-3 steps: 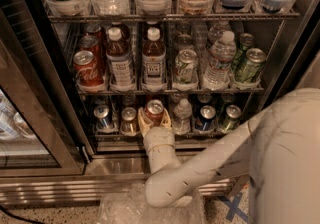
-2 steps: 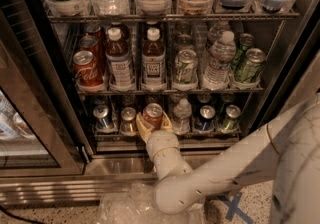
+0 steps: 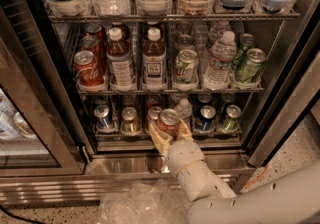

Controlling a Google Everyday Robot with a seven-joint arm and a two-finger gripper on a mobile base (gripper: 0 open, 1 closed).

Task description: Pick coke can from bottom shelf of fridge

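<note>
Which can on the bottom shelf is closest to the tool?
The dark red coke can, front and centre on the bottom shelf: the tool grips it between its fingers. The gold can and blue can beside it stand untouched.

Overall: dim, warm, yellowish indoor light
Fridge [image 3: 292, 108]: brightest at the upper racks; back rows sink into shadow
Bottom shelf [image 3: 115, 136]: the darkest rack, only the can tops catch light
Glare: pale streaks along the metal base [image 3: 120, 166]; small glints on caps and lids
Door [image 3: 20, 123]: washed-out pale reflections in the glass at left
Gripper [image 3: 169, 129]: just in front of the bottom shelf, clasped around the coke can [image 3: 169, 119], evenly lit, no hard shadow
Arm [image 3: 260, 203]: white, the brightest surface, lower right
Plastic [image 3: 135, 205]: soft grey highlights on the floor
</note>
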